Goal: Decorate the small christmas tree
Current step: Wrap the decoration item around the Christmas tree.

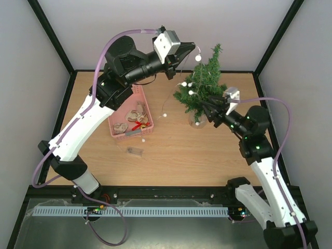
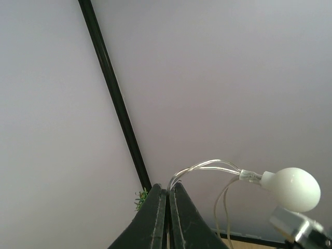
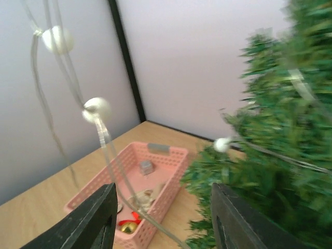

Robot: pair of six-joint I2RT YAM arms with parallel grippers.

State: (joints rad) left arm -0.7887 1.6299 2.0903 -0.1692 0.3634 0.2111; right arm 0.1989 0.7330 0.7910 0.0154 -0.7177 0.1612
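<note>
Clear wire with white bulbs, the light string, is what I have pinched in the left gripper. Its jaws are clamped flat on the wire, high up at about 11 o'clock from the small christmas tree. The tree stands upright in its pale pot at roughly 1 o'clock from the middle of the table, with a few bulbs already lying in its branches. The right gripper sits low at the tree's 4 o'clock, jaws apart and clamped on nothing. A strand of wire does hang through the gap in its wrist view.

My worry is the pull. The string is looped into the needles, so I judge that hauling the left arm up or away would drag the light tree over instead of feeding wire. That hanging strand could also catch on a right finger if I swing that arm. The right wrist is close to the pot and could nudge it.

One bulb dangles at the tree's 8 o'clock, free to snag. The pink basket of ornaments lies at 9 o'clock from the tree, under the left forearm, so I judge reaching into it awkward now. A small scrap lies at the basket's 6 o'clock.
</note>
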